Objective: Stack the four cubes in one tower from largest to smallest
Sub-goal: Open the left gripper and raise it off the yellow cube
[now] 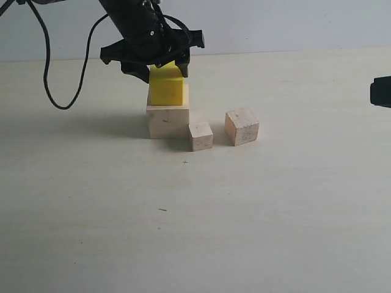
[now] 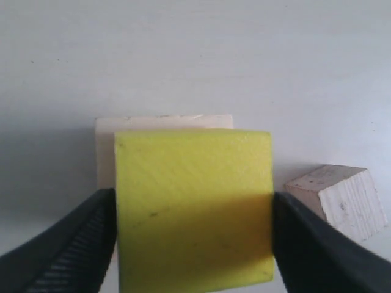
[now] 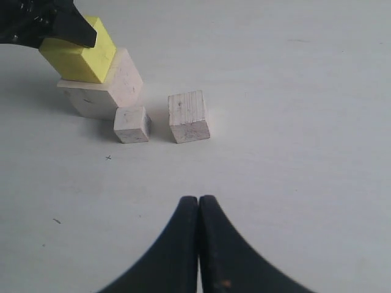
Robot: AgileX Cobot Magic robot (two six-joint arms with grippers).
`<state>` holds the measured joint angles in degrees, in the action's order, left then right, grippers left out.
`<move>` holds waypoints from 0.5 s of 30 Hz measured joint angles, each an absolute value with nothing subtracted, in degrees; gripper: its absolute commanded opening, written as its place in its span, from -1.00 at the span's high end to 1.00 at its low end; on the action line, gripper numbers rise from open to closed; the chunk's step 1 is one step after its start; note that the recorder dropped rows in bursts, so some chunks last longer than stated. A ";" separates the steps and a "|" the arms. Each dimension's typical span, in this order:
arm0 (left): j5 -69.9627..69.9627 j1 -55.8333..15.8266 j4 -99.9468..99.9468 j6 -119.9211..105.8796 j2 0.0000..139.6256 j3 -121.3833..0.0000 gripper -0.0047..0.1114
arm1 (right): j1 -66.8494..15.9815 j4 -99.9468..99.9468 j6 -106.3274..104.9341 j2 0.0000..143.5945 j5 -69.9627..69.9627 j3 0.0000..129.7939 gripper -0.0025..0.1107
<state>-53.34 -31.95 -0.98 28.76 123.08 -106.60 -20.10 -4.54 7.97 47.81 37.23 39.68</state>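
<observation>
The left pincer [image 2: 193,210] clasps the yellow cube [image 2: 193,189] over the large pale cube [image 2: 165,122], a smaller pale cube [image 2: 339,198] nearby.

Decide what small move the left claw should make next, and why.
Probably open the left claw and release: the yellow cube it grips already seems to rest on the large wooden cube.
</observation>
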 measured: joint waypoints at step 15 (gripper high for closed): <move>-53.69 -31.95 -0.98 27.92 123.08 -106.60 -0.63 | -20.10 -4.54 7.97 47.81 37.34 39.68 0.96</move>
